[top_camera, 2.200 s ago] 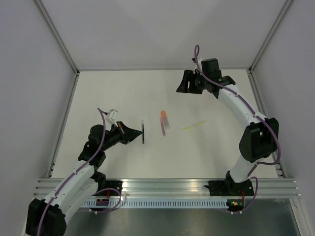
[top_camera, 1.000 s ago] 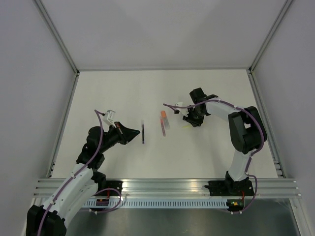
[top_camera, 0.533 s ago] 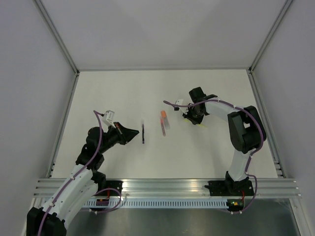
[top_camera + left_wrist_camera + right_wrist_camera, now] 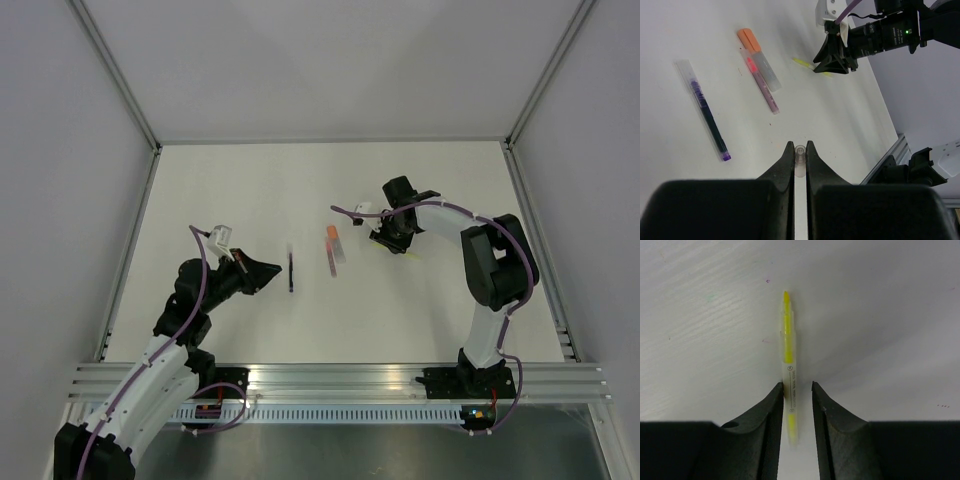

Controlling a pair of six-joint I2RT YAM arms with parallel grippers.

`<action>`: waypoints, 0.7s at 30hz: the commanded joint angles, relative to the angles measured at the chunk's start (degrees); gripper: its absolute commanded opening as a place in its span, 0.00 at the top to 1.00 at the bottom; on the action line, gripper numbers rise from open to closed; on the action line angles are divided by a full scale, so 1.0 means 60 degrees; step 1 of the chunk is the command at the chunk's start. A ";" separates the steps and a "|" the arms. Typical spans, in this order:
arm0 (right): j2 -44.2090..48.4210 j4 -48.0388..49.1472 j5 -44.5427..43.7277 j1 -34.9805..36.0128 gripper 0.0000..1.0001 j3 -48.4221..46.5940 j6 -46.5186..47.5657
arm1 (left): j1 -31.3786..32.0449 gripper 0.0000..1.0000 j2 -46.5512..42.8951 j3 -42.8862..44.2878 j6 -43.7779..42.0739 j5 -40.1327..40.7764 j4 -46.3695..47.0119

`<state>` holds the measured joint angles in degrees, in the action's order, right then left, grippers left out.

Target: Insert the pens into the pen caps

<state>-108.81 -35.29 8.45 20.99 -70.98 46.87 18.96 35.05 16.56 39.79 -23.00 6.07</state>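
Observation:
My left gripper (image 4: 272, 268) (image 4: 799, 146) is shut on a small clear pen cap (image 4: 800, 159), held above the table left of the black pen (image 4: 291, 272) (image 4: 705, 112). A bright orange cap (image 4: 330, 232) (image 4: 749, 40) sits on the end of a whitish-grey pen (image 4: 767, 72), with a pink-tipped pen (image 4: 762, 87) beside it. My right gripper (image 4: 386, 240) (image 4: 797, 386) is down at the table, open, straddling the pale yellow pen (image 4: 788, 345) (image 4: 413, 252). The pen touches the left finger; the right finger stands apart from it.
The aluminium rail (image 4: 340, 380) runs along the near table edge, and its corner shows in the left wrist view (image 4: 890, 160). White walls and frame posts (image 4: 130, 110) enclose the back and sides. My right arm's elbow (image 4: 495, 255) hangs over the right half of the table.
My right arm has swung from the back of the table down onto the yellow pen, which has shifted slightly. My left gripper has stayed almost still with the clear cap.

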 commanded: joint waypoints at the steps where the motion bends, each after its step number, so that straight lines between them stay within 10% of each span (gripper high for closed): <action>1: -0.0893 -0.1179 -0.0177 -0.0042 0.66 0.0609 0.0288 | -0.0055 0.98 -0.0114 0.0170 -0.0274 0.0099 0.0102; 15: -0.0687 -0.1370 -0.0441 -0.0188 0.69 0.0946 0.0538 | -0.0055 0.98 -0.0114 0.0185 -0.0245 0.0040 0.0088; 21: -0.0966 -0.1019 -0.0514 -0.0188 0.89 0.0917 0.0231 | -0.0055 0.98 -0.0158 0.0156 -0.0245 0.0055 0.0088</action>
<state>-108.07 -38.85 7.29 20.40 -69.80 48.62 18.98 34.72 16.56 39.79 -22.98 6.02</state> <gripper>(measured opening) 0.145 0.058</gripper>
